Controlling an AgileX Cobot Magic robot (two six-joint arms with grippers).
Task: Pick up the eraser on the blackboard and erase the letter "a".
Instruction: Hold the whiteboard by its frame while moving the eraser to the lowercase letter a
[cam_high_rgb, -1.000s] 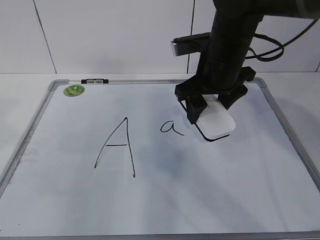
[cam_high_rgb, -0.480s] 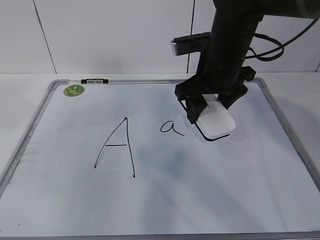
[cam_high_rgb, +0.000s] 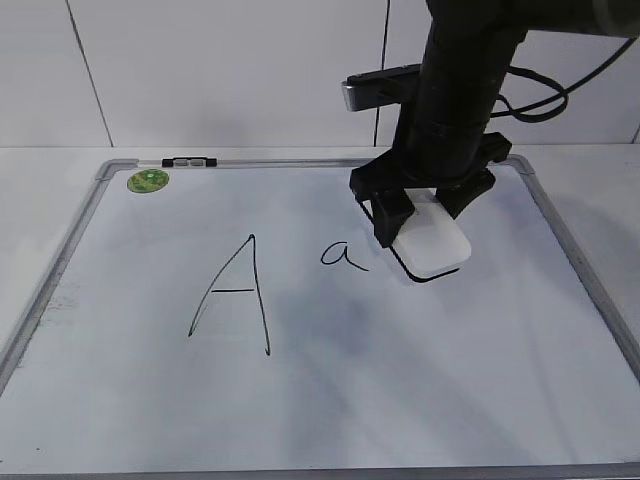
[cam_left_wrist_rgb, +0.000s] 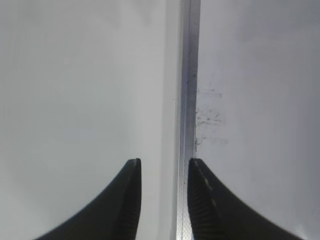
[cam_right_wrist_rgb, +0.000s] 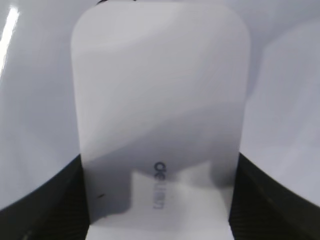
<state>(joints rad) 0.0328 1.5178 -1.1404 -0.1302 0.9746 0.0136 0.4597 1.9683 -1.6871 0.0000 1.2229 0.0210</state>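
The white eraser (cam_high_rgb: 432, 245) with a dark underside rests on the blackboard (cam_high_rgb: 400, 380), a white dry-erase board with a grey frame. My right gripper (cam_high_rgb: 420, 210) is shut on the eraser, one finger on each long side; in the right wrist view the eraser (cam_right_wrist_rgb: 160, 115) fills the frame between the fingers (cam_right_wrist_rgb: 160, 200). The small letter "a" (cam_high_rgb: 342, 255) lies just left of the eraser, untouched. My left gripper (cam_left_wrist_rgb: 164, 172) is open and empty over the board's left frame rail (cam_left_wrist_rgb: 189, 90); it is out of the exterior view.
A large uppercase "A" (cam_high_rgb: 235, 295) is drawn left of the small "a". A round green sticker (cam_high_rgb: 148, 180) sits at the board's top left corner, and a small black-and-white marker (cam_high_rgb: 189, 160) lies on the top frame. Faint smudges (cam_left_wrist_rgb: 207, 117) mark the board beside the left rail.
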